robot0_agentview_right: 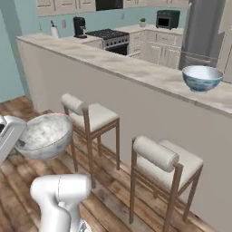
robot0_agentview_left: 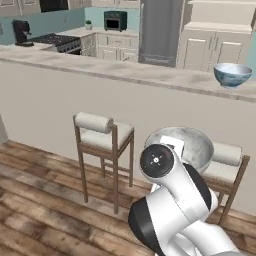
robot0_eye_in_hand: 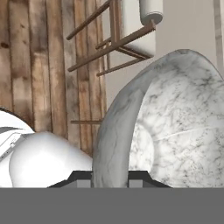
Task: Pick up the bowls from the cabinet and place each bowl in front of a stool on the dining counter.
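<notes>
At lower centre of the hand view, the gripper [robot0_eye_in_hand: 110, 180] is clamped on the rim of the grey speckled bowl [robot0_eye_in_hand: 175, 127], held off the floor. Upper right of the left base view, the blue-patterned bowl [robot0_agentview_left: 232, 74] is seen resting on the dining counter [robot0_agentview_left: 125, 70].

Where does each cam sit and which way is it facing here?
Left base view: behind the arm to its left, facing the long beige marbled dining counter; white arm at lower right.
Right base view: behind the arm to its right, facing the same counter; arm at lower left.
Hand view: on the hand, looking along the end effector, shut on the rim of the grey speckled stone-like bowl.
Shared: both base views show that bowl, the white-and-blue patterned bowl on the counter and two cushioned wooden stools.
</notes>
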